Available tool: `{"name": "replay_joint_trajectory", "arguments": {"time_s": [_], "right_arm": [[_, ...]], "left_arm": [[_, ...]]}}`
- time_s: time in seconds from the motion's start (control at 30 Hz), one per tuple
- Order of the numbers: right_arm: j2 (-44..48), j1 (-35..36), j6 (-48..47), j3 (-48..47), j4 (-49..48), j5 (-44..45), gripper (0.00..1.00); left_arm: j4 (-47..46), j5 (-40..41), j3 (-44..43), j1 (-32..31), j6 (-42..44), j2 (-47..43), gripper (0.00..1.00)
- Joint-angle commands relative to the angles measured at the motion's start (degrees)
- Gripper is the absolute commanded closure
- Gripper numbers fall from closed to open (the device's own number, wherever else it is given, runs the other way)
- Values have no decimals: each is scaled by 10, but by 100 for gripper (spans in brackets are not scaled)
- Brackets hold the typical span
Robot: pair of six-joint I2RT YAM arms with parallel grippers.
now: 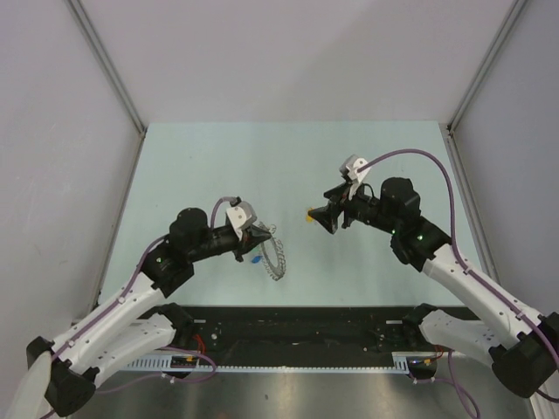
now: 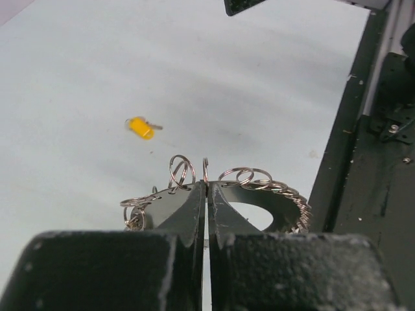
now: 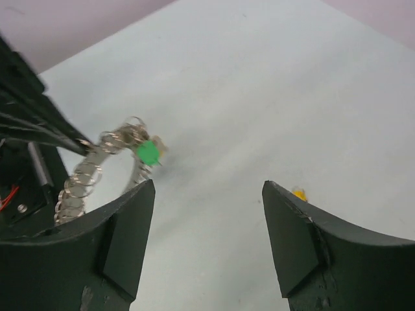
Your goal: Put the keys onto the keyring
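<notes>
Half the yellow key [image 3: 299,193] hides behind the released right pincer [image 3: 209,189], left pincer [image 2: 206,189] clenching the keyring [image 2: 249,175].

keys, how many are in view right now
2. The green key is at the keyring pinched by the left gripper; the yellow key lies loose on the table. Others may hide among the loops.
</notes>
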State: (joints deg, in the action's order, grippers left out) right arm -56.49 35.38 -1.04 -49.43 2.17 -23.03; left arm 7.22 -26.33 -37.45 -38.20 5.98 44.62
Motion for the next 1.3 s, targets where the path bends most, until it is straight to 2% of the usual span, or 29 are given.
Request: {"name": "replay_joint_trajectory", "arguments": {"time_s": [0.0,0.13,0.27,0.5,0.77,0.97,1.27], "right_arm": [[-41,-20,52,-24,35,115,28],[-123,-38,74,-37,54,150,31],[-210,-47,91,-51,49,178,33],[-349,-53,45,-95,7,155,43],[-500,-74,12,-207,24,118,54],[-561,-82,-27,-270,69,94,56],[-596,-79,-24,-277,96,103,64]], "left_arm": [[19,73,12,-1,-18,-44,100],[73,119,0,-1,-18,-59,100],[77,148,14,0,-15,-79,100],[91,141,14,10,16,-75,100],[92,104,20,39,25,-76,100],[91,80,21,44,34,-74,100],[94,77,19,50,33,-68,99]]}}
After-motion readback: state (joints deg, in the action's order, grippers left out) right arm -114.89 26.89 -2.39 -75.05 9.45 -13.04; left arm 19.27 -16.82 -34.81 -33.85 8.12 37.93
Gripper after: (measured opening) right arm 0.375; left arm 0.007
